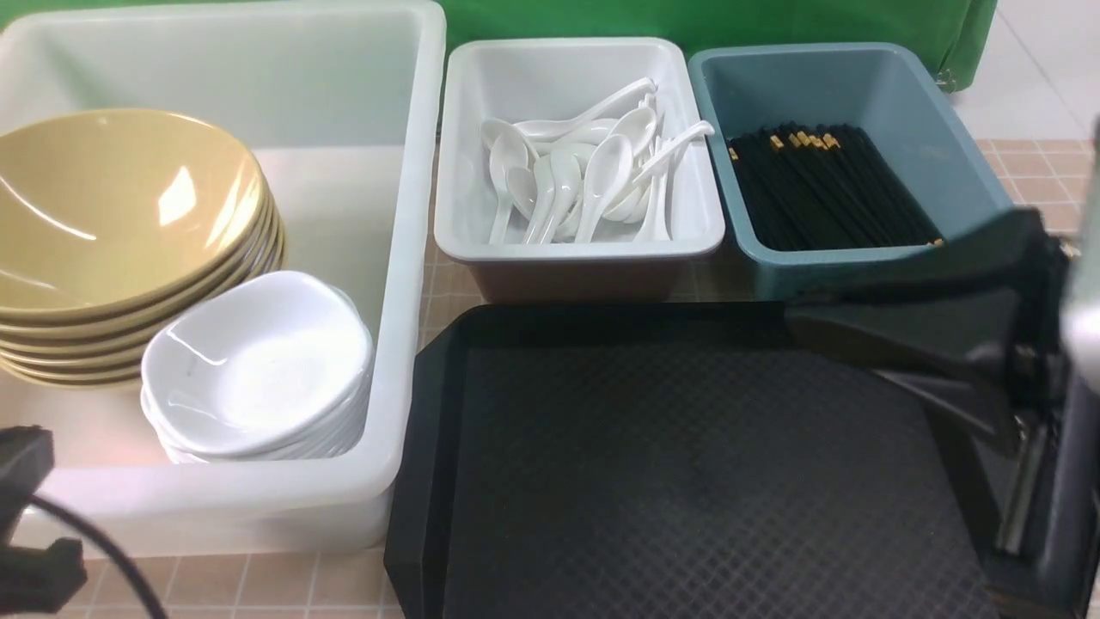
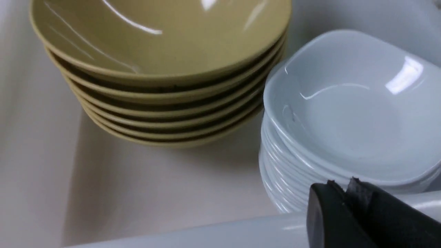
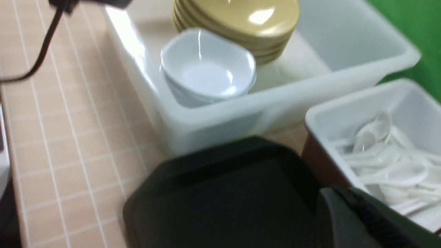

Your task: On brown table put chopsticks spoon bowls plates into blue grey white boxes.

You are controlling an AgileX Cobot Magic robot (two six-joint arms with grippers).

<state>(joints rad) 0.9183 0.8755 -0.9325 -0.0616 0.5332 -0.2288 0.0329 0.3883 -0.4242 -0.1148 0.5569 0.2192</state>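
Observation:
A stack of olive-yellow bowls (image 1: 120,215) (image 2: 155,44) and a stack of white plates (image 1: 258,361) (image 2: 344,113) sit inside the white box (image 1: 404,258). The grey box (image 1: 455,223) holds several white spoons (image 1: 584,172). Black chopsticks (image 1: 825,185) lie in the blue box (image 1: 945,129). My left gripper (image 2: 341,184) is shut and empty, just outside the white box's near rim beside the plates. Over the back right of the black tray, my right gripper (image 1: 795,318) (image 3: 336,193) is also shut with nothing in it.
A black textured tray (image 1: 687,473) lies in front of the grey and blue boxes on the brown table (image 1: 258,585). A black cable (image 1: 103,550) trails from the left arm. A green cloth (image 1: 773,21) hangs behind the boxes.

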